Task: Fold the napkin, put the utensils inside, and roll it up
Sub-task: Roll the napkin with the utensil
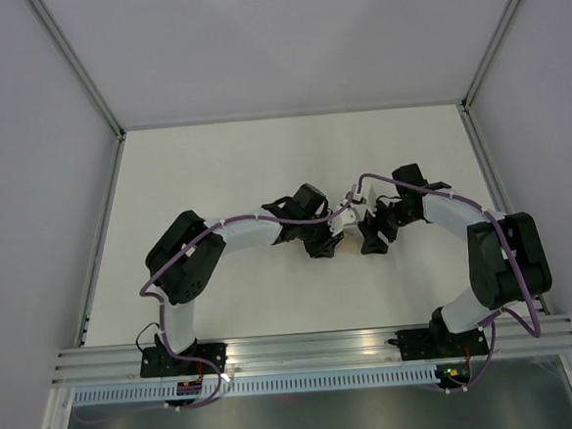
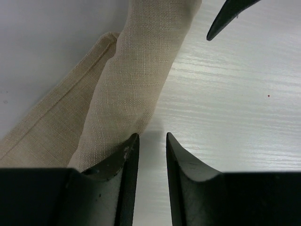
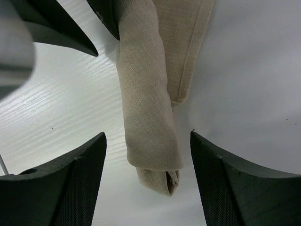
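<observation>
The beige napkin (image 1: pixel 348 213) lies only partly rolled, a flat flap still sticking out, in the middle of the table, between my two grippers. In the left wrist view the napkin roll (image 2: pixel 136 80) runs up from my left gripper (image 2: pixel 153 136). Its jaws stand a narrow gap apart over bare table, the left fingertip (image 2: pixel 129 146) at the roll's edge. In the right wrist view my right gripper (image 3: pixel 146 133) is wide open, straddling the folded end of the roll (image 3: pixel 146 108) without touching it. The utensils are hidden.
The white table (image 1: pixel 215 180) is walled on both sides by grey panels, with a metal rail (image 1: pixel 315 345) along the near edge. The two grippers (image 1: pixel 327 246) (image 1: pixel 373 240) sit close together. A right finger (image 2: pixel 230 16) shows in the left wrist view.
</observation>
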`<state>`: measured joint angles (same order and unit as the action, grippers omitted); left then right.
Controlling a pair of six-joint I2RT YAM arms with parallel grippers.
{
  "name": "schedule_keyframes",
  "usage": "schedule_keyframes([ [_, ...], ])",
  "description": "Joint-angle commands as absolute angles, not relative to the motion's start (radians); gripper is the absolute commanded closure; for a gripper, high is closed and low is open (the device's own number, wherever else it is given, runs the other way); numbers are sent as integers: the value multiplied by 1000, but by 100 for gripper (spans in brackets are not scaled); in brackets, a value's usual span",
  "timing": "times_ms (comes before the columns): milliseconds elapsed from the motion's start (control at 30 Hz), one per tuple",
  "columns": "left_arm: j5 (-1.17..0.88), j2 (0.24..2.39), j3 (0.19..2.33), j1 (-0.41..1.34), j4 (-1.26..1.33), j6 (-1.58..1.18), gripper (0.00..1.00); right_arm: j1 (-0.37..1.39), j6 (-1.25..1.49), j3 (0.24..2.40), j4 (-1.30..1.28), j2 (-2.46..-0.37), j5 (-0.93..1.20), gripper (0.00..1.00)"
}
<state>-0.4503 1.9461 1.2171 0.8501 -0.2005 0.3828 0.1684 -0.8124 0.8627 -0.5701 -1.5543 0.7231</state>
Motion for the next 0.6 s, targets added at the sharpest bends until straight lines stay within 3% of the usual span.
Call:
schedule_keyframes([
  [0, -465, 1864, 1221, 853, -135, 334, 65, 176, -842, 888, -534, -1581, 758, 23],
  [367, -303, 1692, 1054, 862, 53, 319, 61, 175, -860, 1060, -728, -1842, 765, 55],
  [567, -105, 1678, 1000, 933, 132, 422, 59, 160, -926, 1270, -997, -2047, 811, 60],
])
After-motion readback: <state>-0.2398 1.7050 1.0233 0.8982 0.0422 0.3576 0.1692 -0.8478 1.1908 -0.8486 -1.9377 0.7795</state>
